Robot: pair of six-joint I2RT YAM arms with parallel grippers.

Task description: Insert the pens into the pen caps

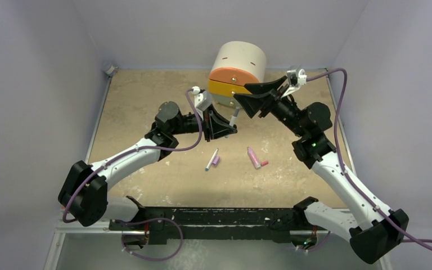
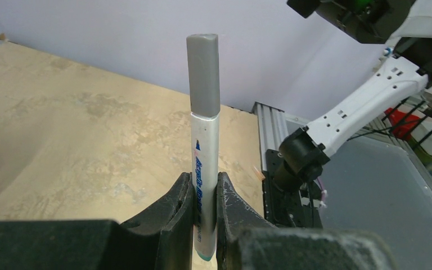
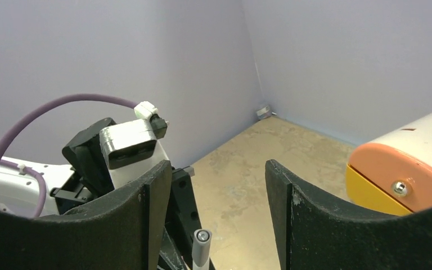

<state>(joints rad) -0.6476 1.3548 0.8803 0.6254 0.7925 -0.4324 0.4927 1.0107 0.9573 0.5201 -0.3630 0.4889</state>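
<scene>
My left gripper (image 1: 225,129) is shut on a white-barrelled pen (image 2: 205,163) with a teal end and holds it upright above the table. A dark grey cap (image 2: 203,73) sits on the pen's top end. My right gripper (image 1: 245,99) is open and empty, just beyond and above the pen. In the right wrist view the capped tip (image 3: 202,243) shows low between the spread fingers (image 3: 153,194). On the table lie a second white pen (image 1: 211,159) with a purple cap (image 1: 217,161) beside it, and a pink pen (image 1: 253,157) with a reddish-pink cap (image 1: 264,163) beside it.
A cream, orange and yellow rounded container (image 1: 236,72) stands at the back middle, right behind both grippers. Lilac walls enclose the tan table (image 1: 146,101) on three sides. A black rail (image 1: 214,216) runs along the near edge between the arm bases.
</scene>
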